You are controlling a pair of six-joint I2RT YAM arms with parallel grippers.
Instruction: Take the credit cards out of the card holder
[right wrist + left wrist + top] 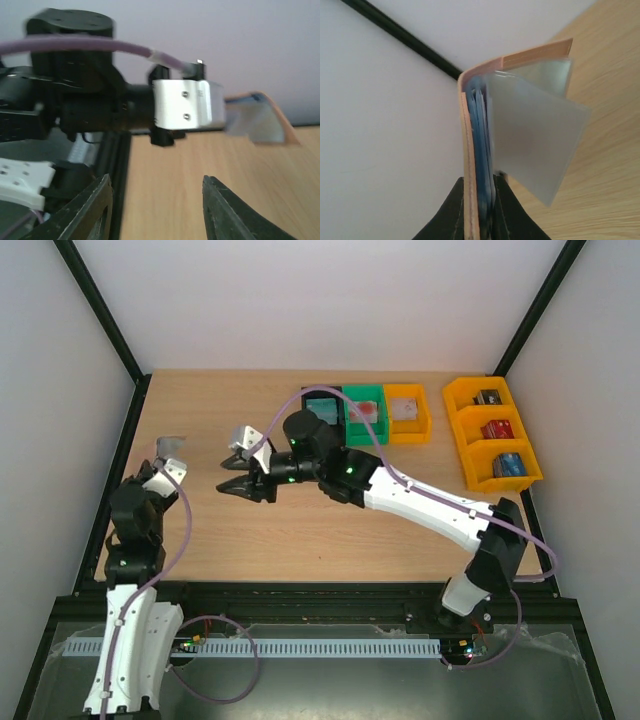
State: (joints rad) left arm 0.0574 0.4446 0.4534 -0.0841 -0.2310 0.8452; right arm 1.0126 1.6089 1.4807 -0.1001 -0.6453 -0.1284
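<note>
My left gripper (163, 470) is shut on the card holder (170, 445) and holds it upright above the table's left side. In the left wrist view the gripper (480, 205) pinches the holder (468, 150) at its lower edge: pinkish-tan leather outside, blue layers inside, a pale translucent sleeve (535, 135) fanning out to the right. I cannot tell if cards sit inside. My right gripper (232, 487) is open and empty, a little right of the holder. In the right wrist view (157, 205) it faces the holder (260, 120). Flat teal (322, 406), reddish (367, 412) and whitish (405, 408) cards lie in bins.
Black (305, 398), green (352, 428) and orange (422, 420) bins stand in a row at the back centre. A yellow three-part bin (455, 415) with black, red and blue blocks stands at the back right. Black frame posts run along both sides.
</note>
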